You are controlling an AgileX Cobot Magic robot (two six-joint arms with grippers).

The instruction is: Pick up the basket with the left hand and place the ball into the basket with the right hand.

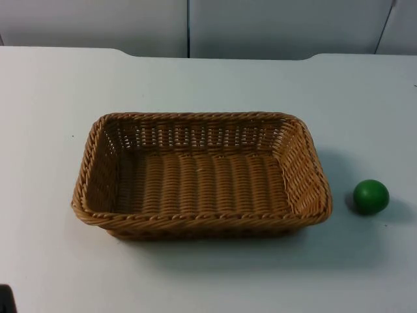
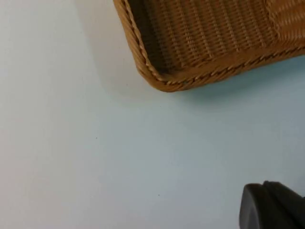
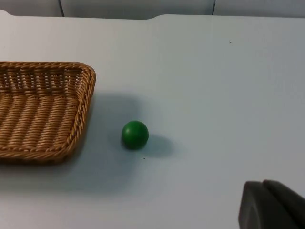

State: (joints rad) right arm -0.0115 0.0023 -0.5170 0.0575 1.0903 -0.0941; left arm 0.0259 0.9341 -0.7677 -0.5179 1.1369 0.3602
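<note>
Basket [image 1: 98, 189]: rests on the table [image 1: 52, 91], long axis across your view.
Ball [image 1: 371, 196]: just beside the basket's right end, nearer the right arm.
Pincers: both shut.

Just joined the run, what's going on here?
Nothing is being handled yet. The wicker basket sits empty on the white table, and the green ball rests on the table beside its right end, apart from it. Neither gripper holds anything; basket not lifted, ball not placed.
</note>
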